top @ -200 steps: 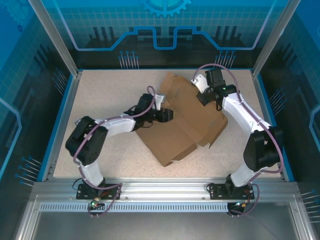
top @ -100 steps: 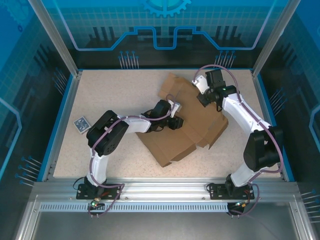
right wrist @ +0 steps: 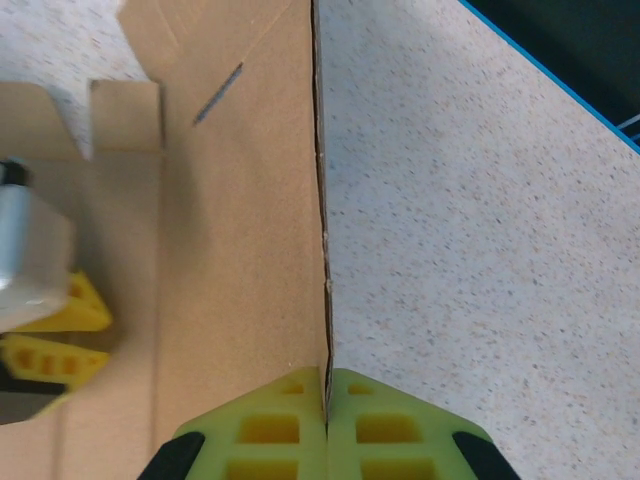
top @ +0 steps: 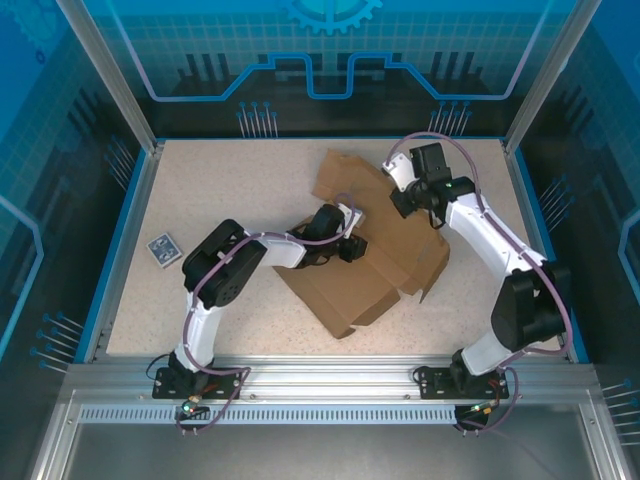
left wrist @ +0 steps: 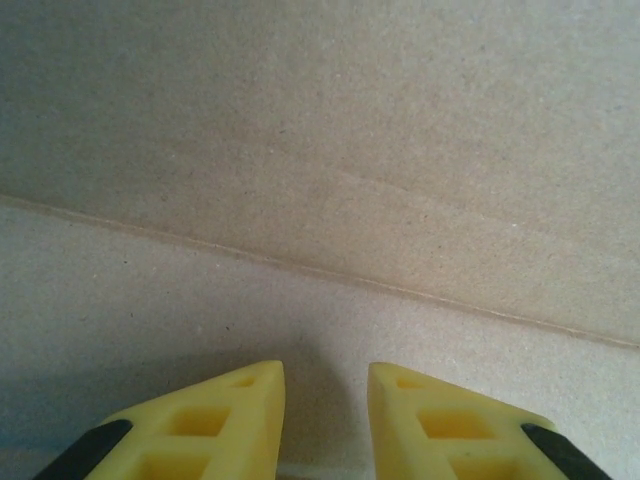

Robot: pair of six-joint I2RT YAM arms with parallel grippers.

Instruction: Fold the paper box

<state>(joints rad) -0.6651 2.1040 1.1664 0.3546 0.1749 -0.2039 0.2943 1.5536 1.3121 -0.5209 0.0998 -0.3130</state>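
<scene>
Table (top: 220,190): speckled beige top, blue rim.

Paper box (top: 340,295): plain brown cardboard, lying skewed at centre-right of the table with one corner pointing toward the near edge. The faces seen carry creases and one short slit. In the left wrist view the cardboard is very close, with one crease running across, and the sheet's outline is cut off.

Left arm: reaches across onto the middle of the sheet, and its wrist covers that part of the box from above. Left gripper (left wrist: 322,372): yellow fingers narrowly parted, tips at the cardboard, nothing between them.

Right arm: over the box's far right side. Right gripper (right wrist: 327,378): fingers pressed together, pinching the edge of an upright panel of the box. How deep the panel sits between them is hidden.

Small card (top: 163,249): blue-and-white pattern, at the left of the table, well apart from the box. Any print is too small to read.
</scene>
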